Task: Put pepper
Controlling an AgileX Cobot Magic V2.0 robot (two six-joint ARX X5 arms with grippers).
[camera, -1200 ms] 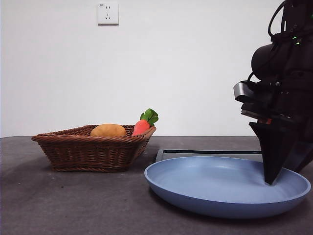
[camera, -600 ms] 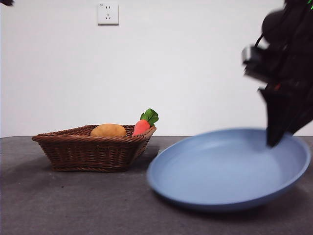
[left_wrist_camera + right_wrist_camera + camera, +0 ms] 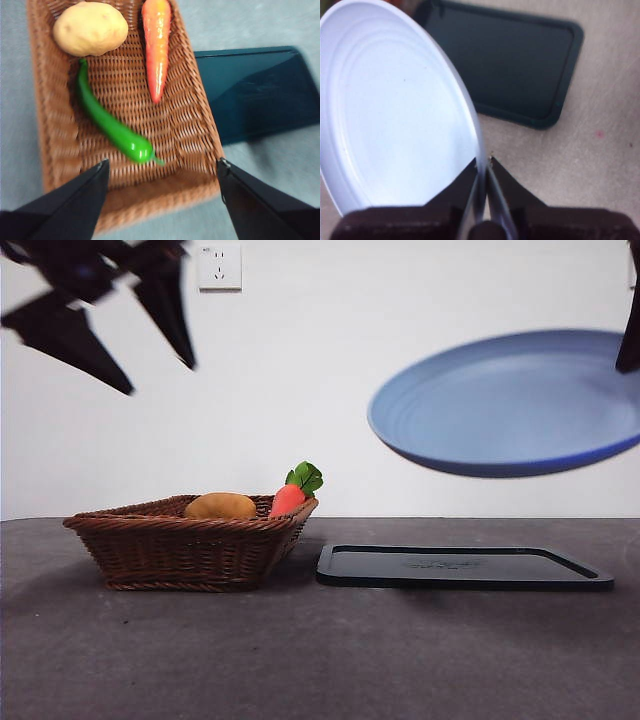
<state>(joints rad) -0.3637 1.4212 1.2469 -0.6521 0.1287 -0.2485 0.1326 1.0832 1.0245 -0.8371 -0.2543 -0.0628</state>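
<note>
1. Front view: a woven brown wicker basket [image 3: 190, 540] is seen on the dark, matte bench toward its left side, with a flat black rectangular tray [image 3: 460, 567] with a low raised rim laid just beside it toward the right.
2. Over the basket rim, a rounded tan potato [image 3: 221, 506] and the orange-red carrot [image 3: 290, 499] with its green leaves are glimpsed.
3. The pepper [image 3: 111, 125] is found in the left wrist view: long, slender, glossy green, slightly curved, lying on the basket's woven floor between the potato and the basket's near wall, tapered end pointing toward the potato.
4. A smooth round blue plate [image 3: 510, 400], shallow with faint concentric rings, is held tilted in the air above the tray, well clear of the bench.
5. A white wall socket [image 3: 220, 267] is visible on the plain wall; its small marking cannot be read. A faint emblem on the tray is too blurred to read.
6. The left gripper [image 3: 161, 167] is spread wide, nothing between its black pointed jaws, poised above the basket with the pepper beneath.
7. The right gripper [image 3: 483, 165] is pinched tight onto the plate's thin rim, the edge clamped between both jaws.
</note>
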